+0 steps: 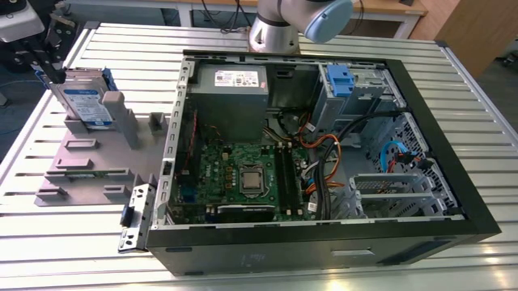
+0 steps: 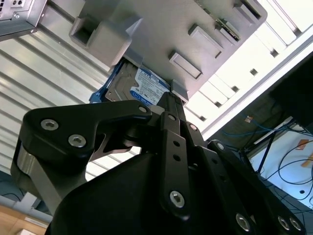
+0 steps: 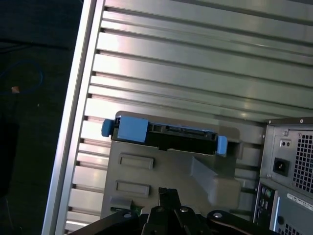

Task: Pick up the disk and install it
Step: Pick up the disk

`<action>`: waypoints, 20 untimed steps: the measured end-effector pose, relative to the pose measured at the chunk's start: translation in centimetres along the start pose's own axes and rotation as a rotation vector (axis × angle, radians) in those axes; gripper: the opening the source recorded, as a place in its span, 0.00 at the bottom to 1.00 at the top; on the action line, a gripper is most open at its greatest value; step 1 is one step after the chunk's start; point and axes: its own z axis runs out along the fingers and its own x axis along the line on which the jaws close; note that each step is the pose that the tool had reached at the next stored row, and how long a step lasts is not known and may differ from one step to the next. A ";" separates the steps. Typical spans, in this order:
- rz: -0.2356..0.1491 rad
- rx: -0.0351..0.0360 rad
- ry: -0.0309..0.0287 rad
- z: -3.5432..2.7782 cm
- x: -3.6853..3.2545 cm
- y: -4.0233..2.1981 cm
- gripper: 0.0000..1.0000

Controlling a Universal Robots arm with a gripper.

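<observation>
- A grey table (image 1: 81,254) of metal slats carries 1 open computer case (image 1: 324,239) and, on the exterior view's left, 1 flat grey plate (image 1: 121,157) with moulded holders.
- The disk (image 1: 85,103) stands on edge in a holder at the plate's far corner, close to the table's edge on the exterior view's left. Its blue-and-white label faces the exterior camera.
- Standing it upright probably leaves its upper edge free, so it can be taken from above. In the first wrist view that edge shows its connector, with blue rail ends at each side.
- The gripper (image 1: 58,74) hangs just above the disk's upper corner, on the side away from the case.
- The gripper is shut. It seems to hold nothing: in the first wrist view bare plate lies between it and the disk.
- The disk rests in its holder, so the pick-up looks not yet made.
- The case lies on its side with the panel off, likely so parts can go in from above. The green board and loose cables are exposed.
- A drive cage with a blue clip (image 1: 338,79) sits at the case's far corner, well apart from the disk.
- The arm's base (image 1: 275,33) stands at the table's far edge, behind the case.
</observation>
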 end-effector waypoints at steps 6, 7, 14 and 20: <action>-0.022 -0.0006 0.0009 0.00 0.00 0.00 0.10; -0.026 -0.0006 0.0010 0.00 0.00 0.00 0.10; -0.052 -0.0013 0.0021 0.01 0.00 0.00 0.10; -0.075 -0.0019 0.0030 0.01 0.00 0.00 0.10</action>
